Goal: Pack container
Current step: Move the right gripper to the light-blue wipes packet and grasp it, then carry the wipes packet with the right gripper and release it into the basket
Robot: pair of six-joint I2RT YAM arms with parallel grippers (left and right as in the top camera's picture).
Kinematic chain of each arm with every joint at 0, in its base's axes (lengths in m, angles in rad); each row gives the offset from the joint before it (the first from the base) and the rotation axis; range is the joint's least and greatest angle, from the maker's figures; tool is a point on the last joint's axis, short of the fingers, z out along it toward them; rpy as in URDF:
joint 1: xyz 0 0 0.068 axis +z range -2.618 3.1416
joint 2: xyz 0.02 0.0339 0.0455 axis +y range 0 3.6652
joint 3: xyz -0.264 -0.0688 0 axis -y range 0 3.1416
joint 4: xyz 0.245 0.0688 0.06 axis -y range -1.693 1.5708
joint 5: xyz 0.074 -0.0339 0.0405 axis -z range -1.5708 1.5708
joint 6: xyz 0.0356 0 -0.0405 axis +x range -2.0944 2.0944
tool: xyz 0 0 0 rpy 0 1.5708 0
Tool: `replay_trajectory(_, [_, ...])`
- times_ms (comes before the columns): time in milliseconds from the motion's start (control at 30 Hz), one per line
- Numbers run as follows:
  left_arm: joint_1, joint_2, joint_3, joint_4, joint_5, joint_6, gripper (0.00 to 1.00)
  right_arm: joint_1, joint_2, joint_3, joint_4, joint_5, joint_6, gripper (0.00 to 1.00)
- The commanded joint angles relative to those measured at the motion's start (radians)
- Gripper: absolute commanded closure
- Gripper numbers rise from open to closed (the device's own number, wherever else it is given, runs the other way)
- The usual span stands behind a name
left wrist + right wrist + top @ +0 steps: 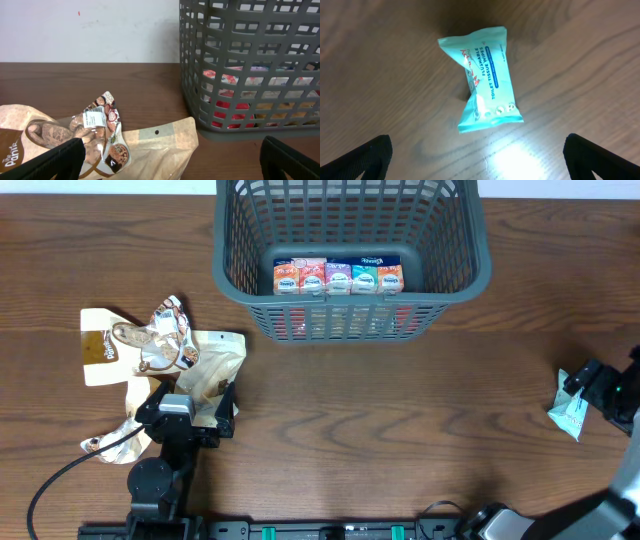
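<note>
At the near left, four snack packets lay in a loose heap: two beige paper bags (pixel 105 345) (pixel 215 370), one clear packet (pixel 165 335) resting across them, and one crumpled packet (pixel 105 442) nearest the front edge. At the near right lay a single teal wipes packet (pixel 482 80), flat and slightly twisted, well apart from the heap. At the far middle stood the one container (pixel 440 305), a dark grey lattice basket, upright. Five small cartons (pixel 338 277) stood in a row against its near wall, and red and yellow items showed through the grid below them, too hidden to count.

Everything rested on a dark brown wood-grain table (pixel 400 430). A plain white wall (pixel 90 30) rose behind the table's far edge.

The left arm reached in from the near edge. The left gripper (pixel 171 145) hung low over the near end of the right-hand beige bag, facing the container, its fingers spread wide and holding nothing. The right arm came in from the near right corner. The right gripper (pixel 477 140) pointed down at the wipes packet from above, its fingers also wide apart and empty, not touching the packet.
</note>
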Motion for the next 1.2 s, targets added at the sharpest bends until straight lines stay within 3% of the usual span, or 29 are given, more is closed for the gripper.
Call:
replay_trajectory(0, [0.003,0.001,-0.013,-0.032,0.025,-0.006,0.01,-0.009,0.088,-0.008,0.029,0.003,0.008,0.01])
replay_trajectory(667, [0.003,0.001,-0.013,-0.032,0.025,-0.006,0.02,-0.01,0.449,-0.008,0.251,0.003,0.009,0.07])
replay_trajectory(700, [0.003,0.001,-0.013,-0.032,0.025,-0.006,0.01,-0.01,0.458,-0.008,0.256,0.003,0.009,0.11])
replay_trajectory(767, [0.003,0.001,-0.013,-0.032,0.025,-0.006,0.01,-0.01,0.472,-0.008,0.263,0.003,0.009,0.28])
replay_trajectory(833, [0.003,0.001,-0.013,-0.032,0.025,-0.006,0.01,-0.01,0.475,-0.008,0.269,0.003,0.01,0.67])
replay_trajectory(967, [0.003,0.001,-0.013,-0.032,0.025,-0.006,0.01,-0.007,0.474,-0.006,0.274,-0.016,0.011,0.99])
replay_trajectory(1167, [0.003,0.001,-0.013,-0.032,0.025,-0.006,0.01,0.036,0.424,0.088,0.229,-0.138,0.014,0.99])
